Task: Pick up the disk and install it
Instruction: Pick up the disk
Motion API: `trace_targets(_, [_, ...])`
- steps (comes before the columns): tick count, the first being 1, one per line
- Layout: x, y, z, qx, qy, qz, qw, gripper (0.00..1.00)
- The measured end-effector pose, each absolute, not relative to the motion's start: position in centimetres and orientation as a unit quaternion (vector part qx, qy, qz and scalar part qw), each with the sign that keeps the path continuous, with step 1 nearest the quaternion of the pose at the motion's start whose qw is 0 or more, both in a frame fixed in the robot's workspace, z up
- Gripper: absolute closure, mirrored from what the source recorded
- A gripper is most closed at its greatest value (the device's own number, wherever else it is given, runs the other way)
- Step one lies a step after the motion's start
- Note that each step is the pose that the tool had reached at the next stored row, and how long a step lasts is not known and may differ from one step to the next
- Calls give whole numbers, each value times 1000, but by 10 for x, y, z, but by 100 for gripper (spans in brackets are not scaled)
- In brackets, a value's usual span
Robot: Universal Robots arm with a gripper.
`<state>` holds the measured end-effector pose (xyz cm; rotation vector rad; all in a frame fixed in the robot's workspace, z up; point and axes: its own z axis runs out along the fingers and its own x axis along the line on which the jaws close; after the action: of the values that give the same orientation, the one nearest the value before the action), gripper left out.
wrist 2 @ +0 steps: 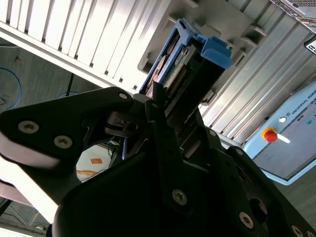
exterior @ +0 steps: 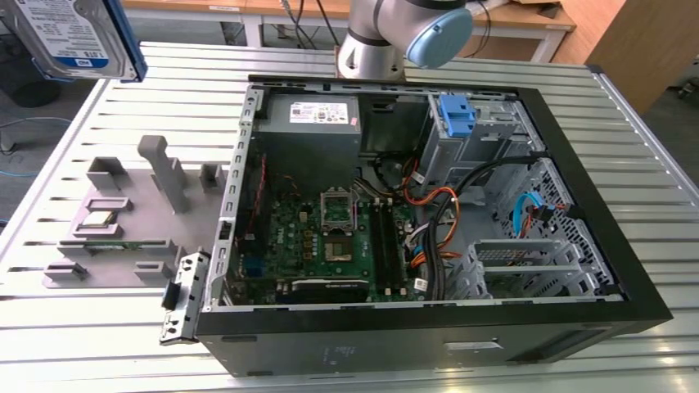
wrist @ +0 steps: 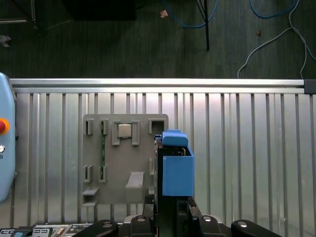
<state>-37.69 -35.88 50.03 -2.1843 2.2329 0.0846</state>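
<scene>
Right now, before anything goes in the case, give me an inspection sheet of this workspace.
Surface: slatted metal table, bearing the open case.
Job's things: disk in its blue carrier, held up off the table.
Clutter: grey fixture on the table beside the case, on the exterior view's left.
Grippers: gripper shut on the disk.
Cables: orange, black and blue leads inside the case; blue cables on the floor.
Surroundings: wooden bench behind the table; box with a red button nearby.
</scene>
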Motion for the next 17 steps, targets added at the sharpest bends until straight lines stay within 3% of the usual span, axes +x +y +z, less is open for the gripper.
trace_targets(17, [-367, -359, 500, -699, 715, 27, 8, 65])
